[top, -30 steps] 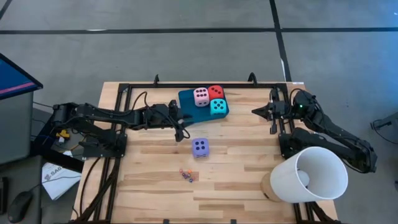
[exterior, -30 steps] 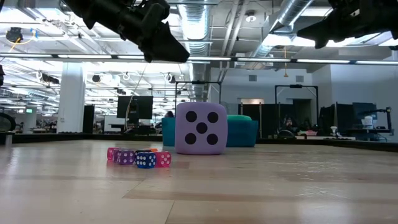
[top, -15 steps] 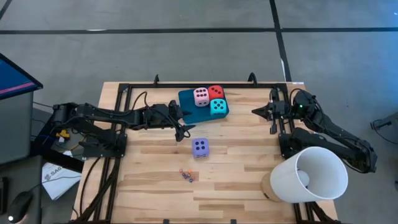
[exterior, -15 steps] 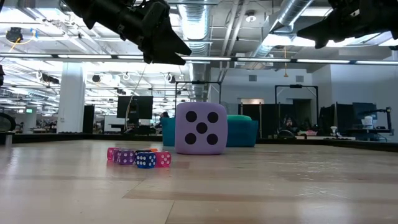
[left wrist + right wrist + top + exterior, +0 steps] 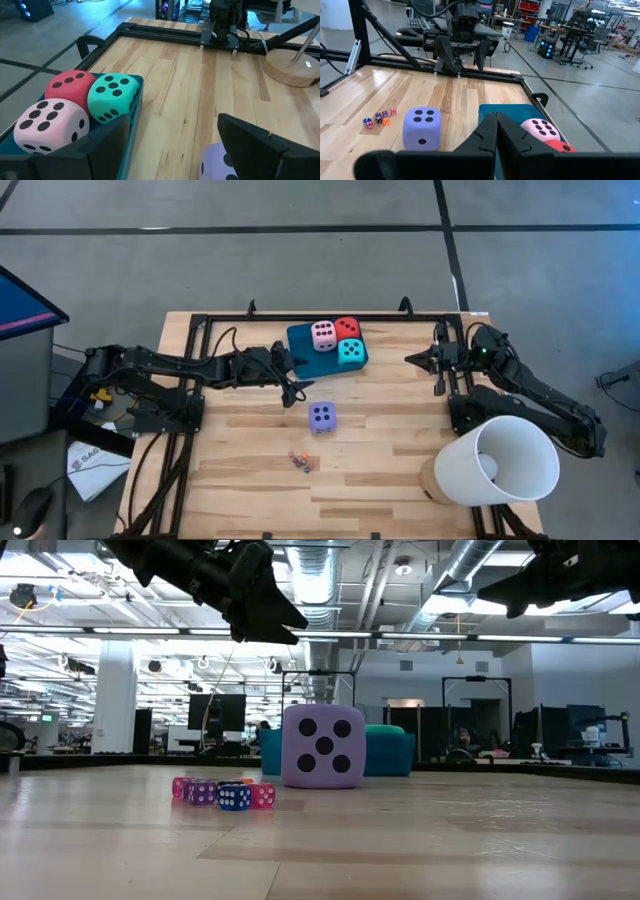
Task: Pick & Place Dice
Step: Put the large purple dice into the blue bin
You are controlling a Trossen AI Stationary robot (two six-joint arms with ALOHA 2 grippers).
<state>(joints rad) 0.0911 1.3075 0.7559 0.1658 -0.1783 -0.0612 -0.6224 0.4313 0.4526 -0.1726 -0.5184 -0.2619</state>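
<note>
Purple die [image 5: 321,417]: frame centre, alone on bare table [image 5: 400,450].
Pink, red, turquoise dice [image 5: 337,340]: on teal tray [image 5: 300,340], upper centre.
Left gripper [image 5: 296,388]: fingers apart, upper left of purple die.
Right gripper [image 5: 412,360]: fingers together, right of tray.

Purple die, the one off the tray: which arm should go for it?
Left, probably. The left gripper hangs open just beside the purple die, while the right gripper is shut and waits near the table's right edge, farther off.
</note>
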